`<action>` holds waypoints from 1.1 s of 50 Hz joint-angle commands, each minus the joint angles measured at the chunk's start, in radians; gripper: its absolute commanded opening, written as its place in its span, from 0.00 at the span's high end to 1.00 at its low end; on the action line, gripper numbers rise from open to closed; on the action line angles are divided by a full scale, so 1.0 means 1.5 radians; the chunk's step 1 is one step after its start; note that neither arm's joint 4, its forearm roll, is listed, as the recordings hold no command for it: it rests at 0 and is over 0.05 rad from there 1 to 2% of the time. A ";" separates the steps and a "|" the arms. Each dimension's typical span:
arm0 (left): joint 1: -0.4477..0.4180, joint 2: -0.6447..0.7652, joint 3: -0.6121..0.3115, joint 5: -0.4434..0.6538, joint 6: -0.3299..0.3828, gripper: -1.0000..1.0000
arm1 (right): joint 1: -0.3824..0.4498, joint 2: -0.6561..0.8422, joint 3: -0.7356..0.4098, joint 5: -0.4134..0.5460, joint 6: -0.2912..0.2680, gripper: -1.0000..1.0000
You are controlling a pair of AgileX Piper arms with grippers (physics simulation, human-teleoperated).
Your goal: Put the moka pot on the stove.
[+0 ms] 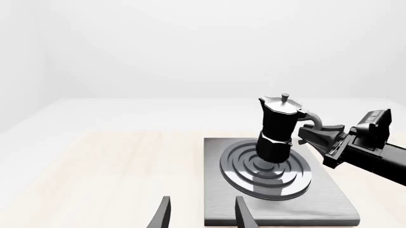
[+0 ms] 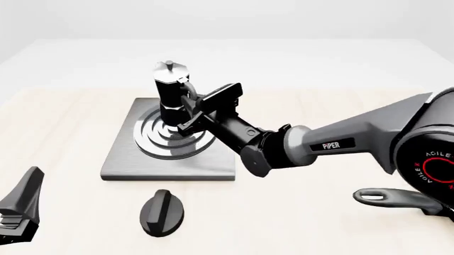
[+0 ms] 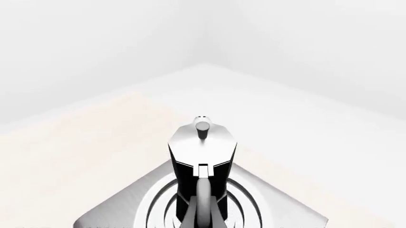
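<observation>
- The moka pot (image 2: pixel 171 91) stands upright on the stove (image 2: pixel 120 159), over the burner rings (image 2: pixel 172 139).
- The right gripper (image 2: pixel 193 110) clasps the pot's handle; whether the base bears fully, I cannot tell.
- Left to do: let go and withdraw.
- The left gripper (image 1: pixel 199 213), near the stove's edge, is spread and empty.

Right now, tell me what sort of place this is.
Likely a simulated kitchen tabletop: a stove with burner rings, a moka pot on it held by the right gripper, and a stove knob nearby.
</observation>
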 commanded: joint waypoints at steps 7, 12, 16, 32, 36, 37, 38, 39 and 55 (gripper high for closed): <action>0.000 0.000 0.000 0.000 0.000 0.00 | 0.003 0.025 -0.026 0.006 0.008 1.00; 0.000 0.000 0.000 0.000 0.000 0.00 | 0.003 0.029 -0.028 0.007 0.008 1.00; 0.000 0.000 0.000 0.000 0.000 0.00 | 0.003 0.031 -0.029 0.009 0.009 1.00; 0.000 0.000 0.000 0.000 0.000 0.00 | 0.003 0.040 -0.033 0.014 0.009 1.00; 0.000 0.000 0.000 0.000 0.000 0.00 | 0.004 0.043 -0.034 0.016 0.009 1.00; 0.000 0.000 0.000 0.000 0.000 0.00 | 0.004 0.043 -0.034 0.016 0.009 1.00; 0.000 0.000 0.000 0.000 0.000 0.00 | 0.003 0.044 -0.035 0.017 0.009 1.00; 0.000 0.000 0.000 0.000 0.000 0.00 | 0.003 0.044 -0.035 0.017 0.009 1.00; 0.000 0.000 0.000 0.000 0.000 0.00 | 0.004 0.058 -0.043 0.028 0.010 1.00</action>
